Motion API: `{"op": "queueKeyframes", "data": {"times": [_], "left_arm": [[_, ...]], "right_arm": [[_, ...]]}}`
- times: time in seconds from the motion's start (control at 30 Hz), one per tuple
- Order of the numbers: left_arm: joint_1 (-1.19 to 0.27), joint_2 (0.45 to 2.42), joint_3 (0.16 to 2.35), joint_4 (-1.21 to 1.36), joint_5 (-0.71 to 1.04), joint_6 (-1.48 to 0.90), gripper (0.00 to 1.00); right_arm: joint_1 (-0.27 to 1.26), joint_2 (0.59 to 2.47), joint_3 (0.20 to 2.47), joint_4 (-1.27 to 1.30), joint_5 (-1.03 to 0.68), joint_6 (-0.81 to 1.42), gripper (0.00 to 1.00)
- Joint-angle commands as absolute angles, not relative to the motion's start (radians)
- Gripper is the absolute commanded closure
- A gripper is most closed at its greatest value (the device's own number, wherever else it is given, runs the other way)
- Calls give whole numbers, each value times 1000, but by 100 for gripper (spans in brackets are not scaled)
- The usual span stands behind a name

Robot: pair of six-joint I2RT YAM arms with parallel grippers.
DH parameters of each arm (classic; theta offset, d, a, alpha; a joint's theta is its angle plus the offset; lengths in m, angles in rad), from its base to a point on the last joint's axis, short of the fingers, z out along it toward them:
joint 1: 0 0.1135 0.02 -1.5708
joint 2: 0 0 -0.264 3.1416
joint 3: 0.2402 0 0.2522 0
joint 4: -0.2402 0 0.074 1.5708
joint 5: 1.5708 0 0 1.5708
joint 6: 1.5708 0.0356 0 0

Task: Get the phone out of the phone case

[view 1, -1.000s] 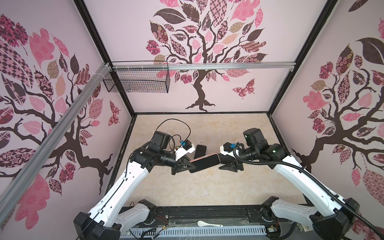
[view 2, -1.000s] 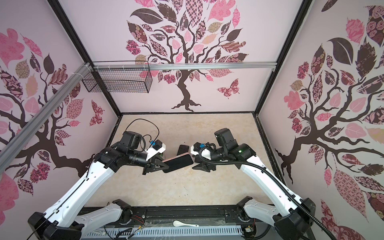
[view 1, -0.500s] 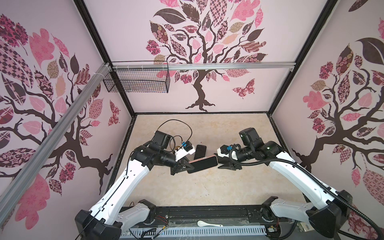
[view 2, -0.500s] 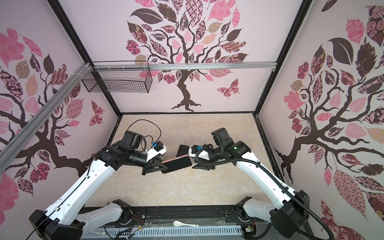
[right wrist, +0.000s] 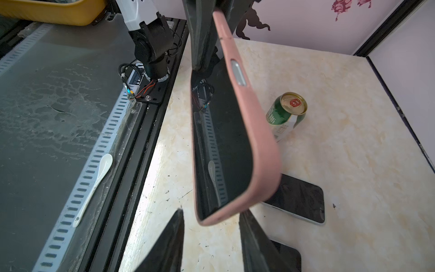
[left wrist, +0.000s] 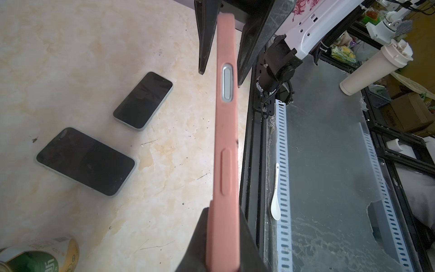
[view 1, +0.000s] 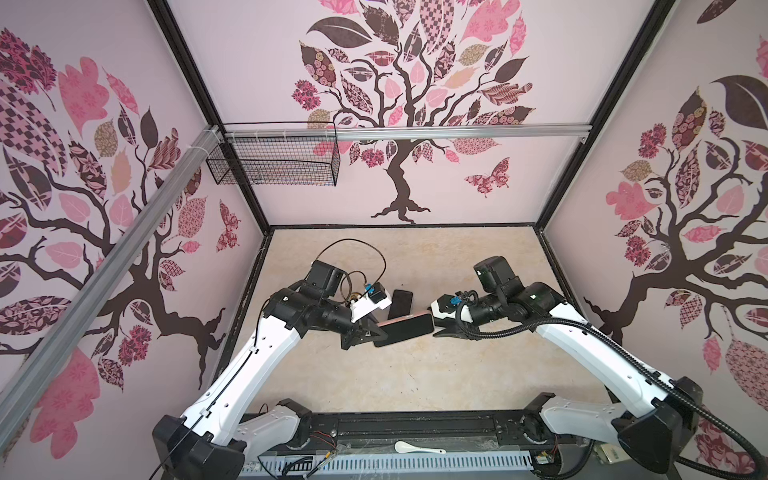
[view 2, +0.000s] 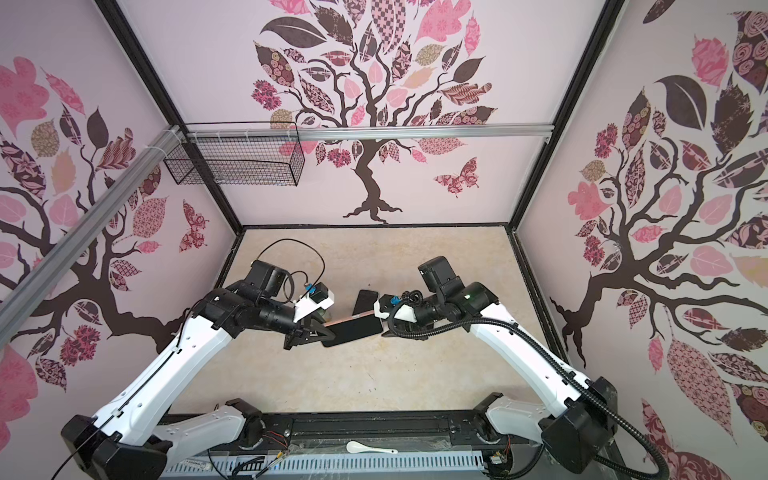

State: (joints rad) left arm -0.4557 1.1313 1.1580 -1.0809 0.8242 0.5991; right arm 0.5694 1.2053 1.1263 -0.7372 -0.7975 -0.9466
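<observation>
We count one pink-cased phone, left hand pinching it, right hand spread at three o'clock, two bare phones.

The salmon-pink silicone phone case frames a glossy black phone screen and carries a silver-grey side button, while below the case lie a cream tabletop veined with tan marbling, a green-and-white drink can with gold lid and red tab, and two black bare phones.
</observation>
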Motion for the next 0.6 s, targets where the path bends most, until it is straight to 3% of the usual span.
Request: {"op": "queueKeyframes", "data": {"times": [0.0, 0.57], "left_arm": [[-453, 1127, 1217, -1067, 853, 615, 100], [-453, 1153, 1245, -1088, 856, 626, 100]], "right_arm": [[576, 1207, 1169, -760, -822, -957, 62], [607, 1255, 1201, -809, -796, -985, 66]]}}
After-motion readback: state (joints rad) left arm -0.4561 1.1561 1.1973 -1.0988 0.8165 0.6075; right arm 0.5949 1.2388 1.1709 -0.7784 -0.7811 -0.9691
